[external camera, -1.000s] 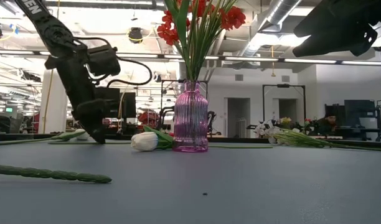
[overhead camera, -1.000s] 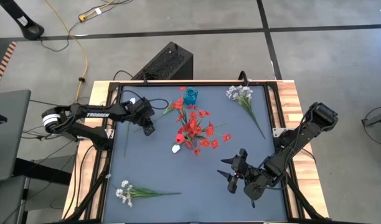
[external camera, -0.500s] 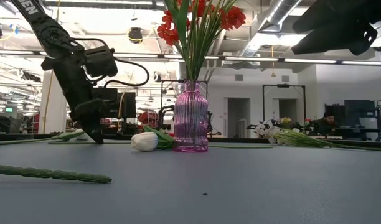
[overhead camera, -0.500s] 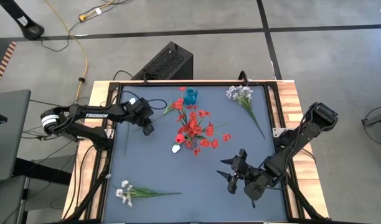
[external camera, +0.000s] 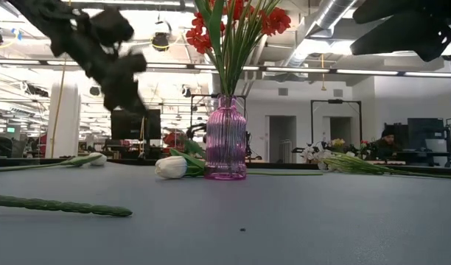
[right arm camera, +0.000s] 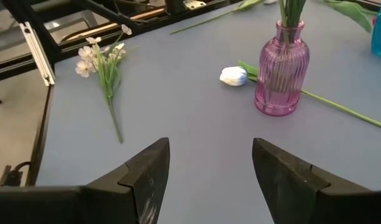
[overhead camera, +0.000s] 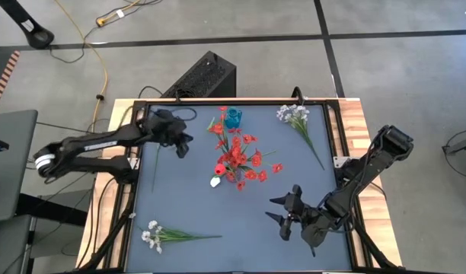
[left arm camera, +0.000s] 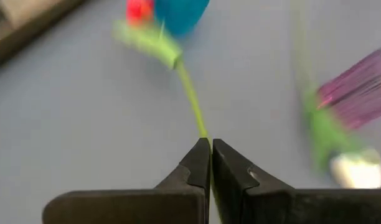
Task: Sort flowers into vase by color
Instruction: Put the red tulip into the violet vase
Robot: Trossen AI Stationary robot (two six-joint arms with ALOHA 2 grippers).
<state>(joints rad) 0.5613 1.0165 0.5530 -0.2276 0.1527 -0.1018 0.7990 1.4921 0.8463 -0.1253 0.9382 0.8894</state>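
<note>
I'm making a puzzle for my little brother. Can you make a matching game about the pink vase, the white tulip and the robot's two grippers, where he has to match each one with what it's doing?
Things:
1. pink vase
2. white tulip
3. left gripper
4. right gripper

What it's doing:
A. open, with nothing between its fingers
B. standing upright with red flowers in it
C. shut on a thin green stem
D. lying on the table right beside the vase

Pairs: 1-B, 2-D, 3-C, 4-A
</note>
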